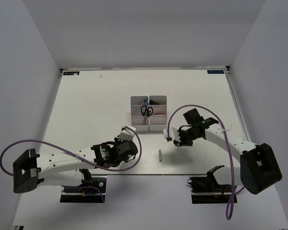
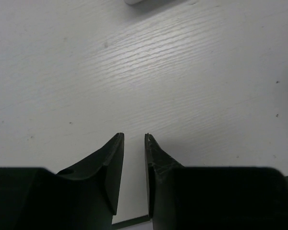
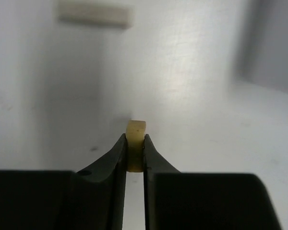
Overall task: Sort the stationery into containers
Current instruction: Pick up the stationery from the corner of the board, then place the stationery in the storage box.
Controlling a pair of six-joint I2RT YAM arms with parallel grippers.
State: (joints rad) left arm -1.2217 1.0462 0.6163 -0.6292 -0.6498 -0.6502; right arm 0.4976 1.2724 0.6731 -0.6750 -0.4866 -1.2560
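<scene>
While the right gripper point(image 3: 135, 143) hung a little above the desk point(image 1: 86, 105), it was clamped on a tiny tan square piece point(image 3: 136, 136), which was pinched between the two fingertips with its top edge poking out beyond them. On the desk just beyond it in the right wrist view lay a small grey stick point(image 3: 93, 13), blurred there. From above, the stick point(image 1: 160, 154) sat flat on the desk, a little to the left of and nearer than the right gripper point(image 1: 175, 141), touching nothing. The left gripper point(image 2: 134, 140) was low over bare desk with only a narrow gap between its fingers and nothing in it. In the top view it point(image 1: 127, 134) was just beside the near left corner of the white tray point(image 1: 156, 125). The tray stood at mid-desk, divided into small compartments in two columns. Black-handled scissors point(image 1: 147, 110) rested inside it near the centre divider; which compartment could not be told.
</scene>
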